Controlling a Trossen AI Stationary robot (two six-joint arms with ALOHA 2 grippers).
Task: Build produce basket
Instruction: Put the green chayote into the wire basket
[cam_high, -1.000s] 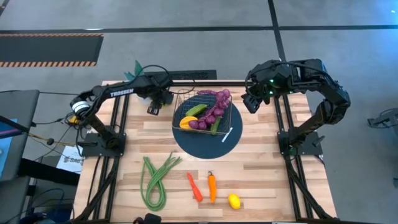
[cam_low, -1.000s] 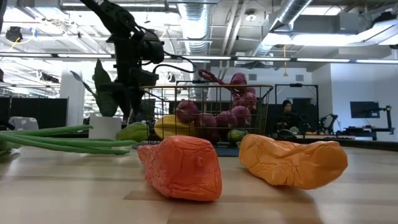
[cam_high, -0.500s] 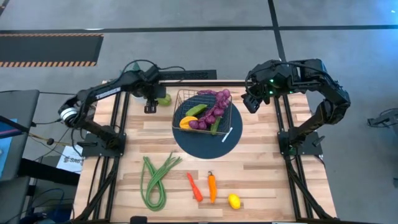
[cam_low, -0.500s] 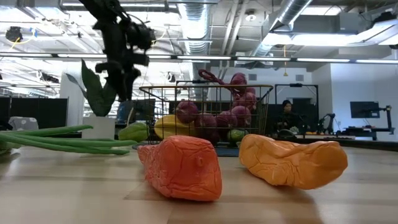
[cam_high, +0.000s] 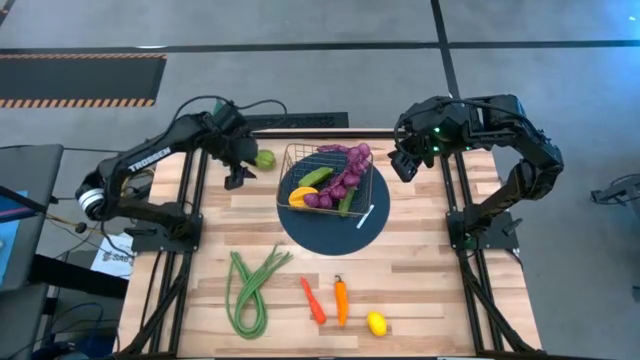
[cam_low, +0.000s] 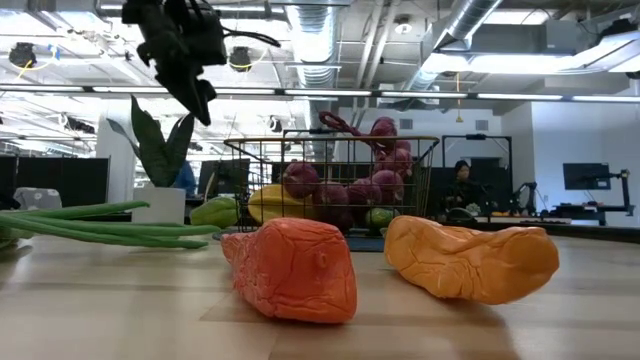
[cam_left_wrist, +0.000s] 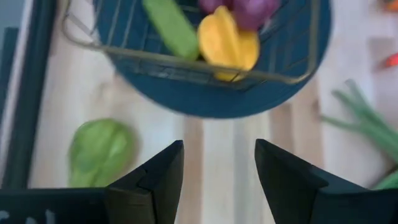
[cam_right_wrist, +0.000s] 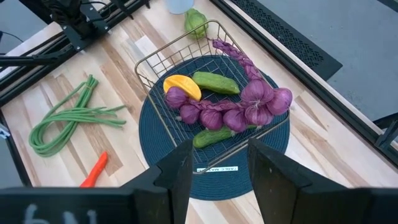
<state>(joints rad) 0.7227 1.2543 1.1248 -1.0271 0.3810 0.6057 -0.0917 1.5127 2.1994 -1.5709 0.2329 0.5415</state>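
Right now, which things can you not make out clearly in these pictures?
- Lemon: absent from the low view, presumably out of frame to the right.
- Green fruit: blurred in the left wrist view; its type is unclear.
- White label on the blue mat: text too small to read.
- Green beans: cut off by the left wrist picture's edge.

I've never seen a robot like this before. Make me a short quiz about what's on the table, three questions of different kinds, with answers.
1. True or false: the yellow toy lemon lies inside the square wire basket.
2. Which lies on the wood beside the basket, on the left arm's side? A) the green toy fruit B) the purple onion string C) the orange toy pepper
3. Fill in: the basket stands on a dark blue round ____.

Key
1. False: it lies on the table's near edge, by the red toy pepper and the orange one.
2. A
3. mat

The open left gripper hangs above the table near the green fruit.
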